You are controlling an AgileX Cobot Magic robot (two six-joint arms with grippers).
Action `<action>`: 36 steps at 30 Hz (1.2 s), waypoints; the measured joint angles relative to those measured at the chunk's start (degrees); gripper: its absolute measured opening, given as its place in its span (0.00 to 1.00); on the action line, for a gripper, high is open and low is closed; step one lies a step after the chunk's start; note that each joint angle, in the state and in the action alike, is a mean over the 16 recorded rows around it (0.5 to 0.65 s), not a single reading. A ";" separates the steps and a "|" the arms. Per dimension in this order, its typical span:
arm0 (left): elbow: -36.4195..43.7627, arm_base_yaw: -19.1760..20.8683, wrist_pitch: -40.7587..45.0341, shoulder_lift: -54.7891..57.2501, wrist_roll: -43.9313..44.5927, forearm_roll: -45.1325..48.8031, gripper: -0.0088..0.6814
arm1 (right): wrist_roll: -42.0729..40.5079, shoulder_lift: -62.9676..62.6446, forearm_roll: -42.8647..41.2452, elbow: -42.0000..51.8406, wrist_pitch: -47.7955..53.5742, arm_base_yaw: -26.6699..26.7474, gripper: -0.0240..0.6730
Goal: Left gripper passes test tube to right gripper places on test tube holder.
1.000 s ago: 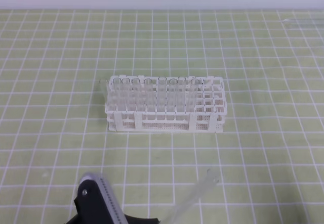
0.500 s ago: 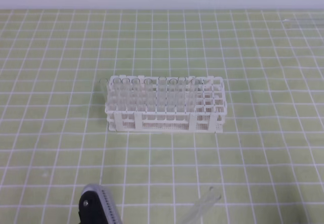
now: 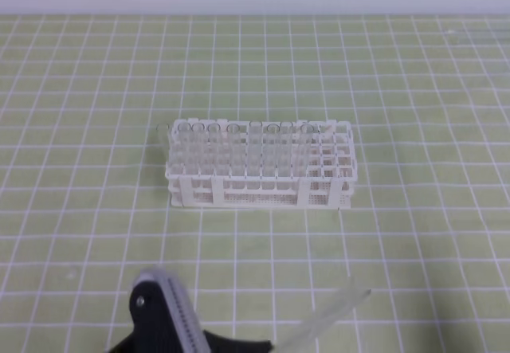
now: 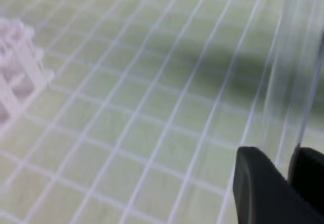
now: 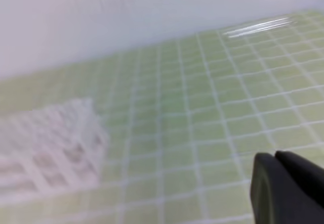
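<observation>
The white test tube holder (image 3: 259,166) stands mid-mat with several clear tubes upright in its left and middle holes; it shows blurred at the left of both wrist views (image 4: 17,67) (image 5: 50,143). My left gripper (image 3: 239,345) enters at the bottom edge, its grey plate uppermost, shut on the test tube (image 3: 331,313). The tube slants up to the right in front of the holder, mouth end free. In the left wrist view the tube (image 4: 291,57) rises from between the black fingers (image 4: 258,188). My right gripper (image 5: 273,157) is shut and empty, and out of the exterior view.
A green mat with a white grid (image 3: 414,233) covers the table up to a pale wall at the back. Another clear tube (image 5: 258,27) lies flat near the far right edge of the mat.
The left gripper dipped toward the bottom edge, then came back up and a little right. The tube's mouth has swung to the right.
</observation>
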 joint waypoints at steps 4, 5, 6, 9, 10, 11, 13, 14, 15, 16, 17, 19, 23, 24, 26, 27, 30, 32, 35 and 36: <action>-1.70 0.01 0.82 0.03 -1.09 1.86 0.06 | 0.00 0.00 12.03 0.00 -1.09 0.00 0.01; -2.06 0.01 1.04 0.04 -1.24 2.19 0.06 | 0.00 0.00 15.63 0.00 -1.36 0.00 0.01; -2.38 0.01 1.28 0.05 -1.45 2.50 0.06 | 0.00 0.00 19.20 0.00 -1.62 0.00 0.01; -3.03 0.01 2.08 0.06 -2.46 3.17 0.06 | 0.00 0.00 28.92 0.00 -2.24 0.00 0.01; -3.14 0.01 2.36 0.07 -2.97 3.34 0.06 | 0.01 0.00 31.80 0.00 -2.37 0.00 0.01; -3.19 0.01 2.61 0.07 -3.53 3.50 0.06 | 0.02 0.00 34.54 0.00 -2.44 0.00 0.01; -3.23 0.01 2.98 0.07 -4.76 3.96 0.06 | 0.03 0.00 39.69 0.00 -2.45 0.00 0.01; -3.23 0.01 3.10 0.08 -5.39 4.23 0.06 | 0.04 0.00 42.04 0.00 -2.31 0.00 0.01; -3.23 0.01 3.20 0.08 -6.02 4.56 0.06 | 0.04 0.00 44.17 0.00 -2.07 0.00 0.01; -3.23 0.01 3.29 0.08 -6.67 4.93 0.06 | -0.01 0.00 46.08 0.00 -1.72 0.00 0.01; -3.23 0.01 3.42 0.08 -7.35 5.32 0.06 | -0.19 0.00 47.71 0.00 -1.24 0.00 0.01; -3.23 0.01 3.87 0.07 -9.12 6.12 0.06 | -1.05 0.00 49.83 0.00 0.11 0.00 0.01; -3.23 0.01 5.36 0.07 -14.30 7.72 0.06 | -4.16 0.00 50.97 0.00 4.33 0.00 0.01; -3.23 0.01 5.76 0.08 -15.57 8.21 0.06 | -5.10 0.00 51.10 0.00 5.56 0.00 0.01; -3.23 0.01 6.53 0.07 -17.78 9.59 0.06 | -7.37 0.00 51.55 0.00 8.24 0.00 0.01; -3.23 0.01 6.89 0.07 -18.78 10.58 0.06 | -8.74 0.00 51.82 0.00 9.68 0.00 0.01; -3.23 0.01 7.97 0.07 -21.64 14.19 0.06 | -13.79 0.00 52.88 -0.05 14.30 0.00 0.01; -3.23 0.01 8.66 0.07 -23.58 16.46 0.06 | -17.60 0.00 53.81 -0.30 17.24 0.00 0.01; -3.23 0.01 9.25 0.07 -26.01 19.69 0.06 | -22.47 -0.01 55.20 -1.20 21.00 0.00 0.01; -3.23 0.01 9.31 0.07 -26.51 20.77 0.06 | -23.79 -0.01 55.62 -1.65 22.00 0.00 0.01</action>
